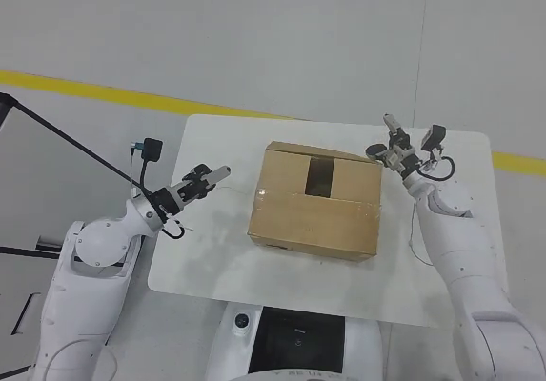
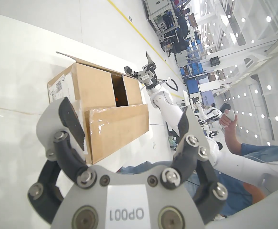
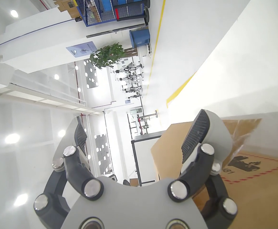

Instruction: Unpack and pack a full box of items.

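At the table's left side: left gripper (image 1: 211, 178) (image 2: 127, 107) spread wide, nothing held, pointing at the cardboard box (image 1: 315, 205) (image 2: 100, 89), near its left wall but apart from it. At the far right: right gripper (image 1: 412, 133) (image 3: 141, 117) also spread and empty, just beside the box's (image 3: 255, 172) far right corner; contact unclear. Box sits mid-way on the white table (image 1: 215, 257), top flaps folded in except the far one, which is open, with a dark slot between two of them.
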Robot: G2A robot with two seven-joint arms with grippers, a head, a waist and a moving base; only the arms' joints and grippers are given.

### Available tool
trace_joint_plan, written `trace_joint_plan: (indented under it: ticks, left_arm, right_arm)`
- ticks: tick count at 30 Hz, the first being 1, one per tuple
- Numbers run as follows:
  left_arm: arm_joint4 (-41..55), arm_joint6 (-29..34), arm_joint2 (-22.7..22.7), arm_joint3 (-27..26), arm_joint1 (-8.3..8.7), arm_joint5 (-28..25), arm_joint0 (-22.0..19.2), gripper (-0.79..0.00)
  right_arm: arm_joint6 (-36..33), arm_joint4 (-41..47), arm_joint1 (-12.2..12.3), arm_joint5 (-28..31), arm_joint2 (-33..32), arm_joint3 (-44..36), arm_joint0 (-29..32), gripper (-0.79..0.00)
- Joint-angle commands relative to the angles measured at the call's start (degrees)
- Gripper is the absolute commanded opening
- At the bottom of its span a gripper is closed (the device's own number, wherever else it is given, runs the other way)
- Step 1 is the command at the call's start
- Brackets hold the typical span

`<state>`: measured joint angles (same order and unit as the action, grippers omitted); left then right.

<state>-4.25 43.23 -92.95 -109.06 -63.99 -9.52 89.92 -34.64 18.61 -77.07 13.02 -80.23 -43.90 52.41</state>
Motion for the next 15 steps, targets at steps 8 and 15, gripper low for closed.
trace_joint_plan:
  ticks: [8, 15]
  left_arm:
    - [0.31, -0.42, 0.58, 0.23, -0.01, -0.05, -0.03, 0.0]
    - [-4.52, -0.39, 3.27, 2.59, 0.2, -5.88, -1.52, 0.0]
  right_arm:
    - [-2.06, 2.7, 0.32, 3.37, -1.31, -1.93, -0.47, 0.0]
    - [-7.4, 7.86, 1.71, 0.09, -5.83, -19.81, 7.51, 0.0]
